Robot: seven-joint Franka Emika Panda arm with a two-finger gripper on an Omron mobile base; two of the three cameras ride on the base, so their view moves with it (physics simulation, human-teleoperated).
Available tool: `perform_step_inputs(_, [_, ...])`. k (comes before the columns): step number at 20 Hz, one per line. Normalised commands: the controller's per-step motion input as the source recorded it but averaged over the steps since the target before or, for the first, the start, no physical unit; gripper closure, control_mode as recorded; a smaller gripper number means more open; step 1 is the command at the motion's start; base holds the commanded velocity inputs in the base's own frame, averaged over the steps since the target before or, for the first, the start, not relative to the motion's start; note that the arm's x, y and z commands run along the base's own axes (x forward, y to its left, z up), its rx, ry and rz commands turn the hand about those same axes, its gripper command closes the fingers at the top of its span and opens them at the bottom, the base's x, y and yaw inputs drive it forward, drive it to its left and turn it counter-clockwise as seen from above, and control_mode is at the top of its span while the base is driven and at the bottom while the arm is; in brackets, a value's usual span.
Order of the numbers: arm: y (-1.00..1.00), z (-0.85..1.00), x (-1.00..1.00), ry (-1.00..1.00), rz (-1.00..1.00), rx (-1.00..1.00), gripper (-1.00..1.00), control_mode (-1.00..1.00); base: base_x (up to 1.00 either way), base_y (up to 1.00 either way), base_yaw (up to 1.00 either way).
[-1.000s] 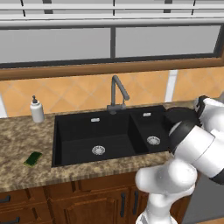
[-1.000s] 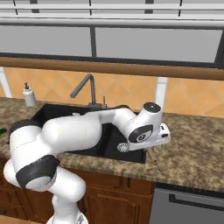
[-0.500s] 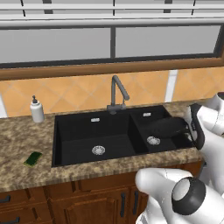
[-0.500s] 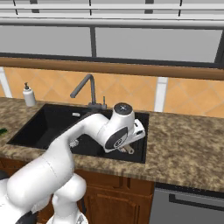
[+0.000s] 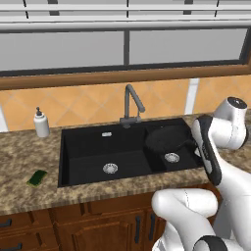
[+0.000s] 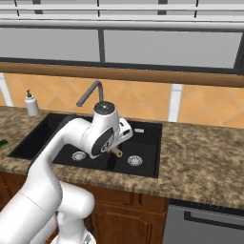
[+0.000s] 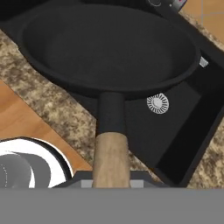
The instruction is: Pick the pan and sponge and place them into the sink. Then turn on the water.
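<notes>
You see the speckled counter [image 5: 29,157] running across the kitchen, and set into it the black sink [image 5: 98,147] with its wide basin on the left and narrow basin on the right in the left base view. The grey faucet [image 5: 131,103] stands at the back edge between the basins. The black pan [image 5: 166,139] hangs above the narrow basin, its bowl behind the round silver drain [image 5: 171,157]. In the hand view the pan [image 7: 109,48] stretches straight away from the hand, and its tan wooden handle [image 7: 110,157] runs back down to the bottom edge, where the gripper is closed narrowly on it. The finger tips themselves are cut off there, so you cannot make out exactly where they pinch. In the right base view the arm's white body hides most of the pan; just a stub of the handle [image 6: 116,151] pokes out below the hand. The white soap dispenser [image 5: 41,123] stands on the counter left of the sink. The small green sponge [image 5: 37,177] lies on the counter near the front left corner of the sink, well apart from the gripper. Since a second ago the arm has swung left, carrying the pan further over the sink.
</notes>
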Motion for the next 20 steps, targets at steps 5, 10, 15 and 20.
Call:
perform_step_inputs(5, [0.69, 0.3, 0.0, 0.02, 0.1, 0.0, 1.0, -1.0, 0.0, 0.0, 0.0])
perform_step_inputs(10, [0.66, 0.08, 0.0, 0.04, 0.0, 0.0, 1.0, -1.0, 0.0, 0.0, 0.0])
perform_step_inputs(15, [0.7, 0.0, 0.0, 0.05, -0.11, -0.02, 1.0, -1.0, 0.0, 0.0, 0.0])
perform_step_inputs(20, [0.84, 0.0, 0.0, 0.01, -0.21, -0.04, 1.0, -1.0, 0.0, 0.0, 0.0])
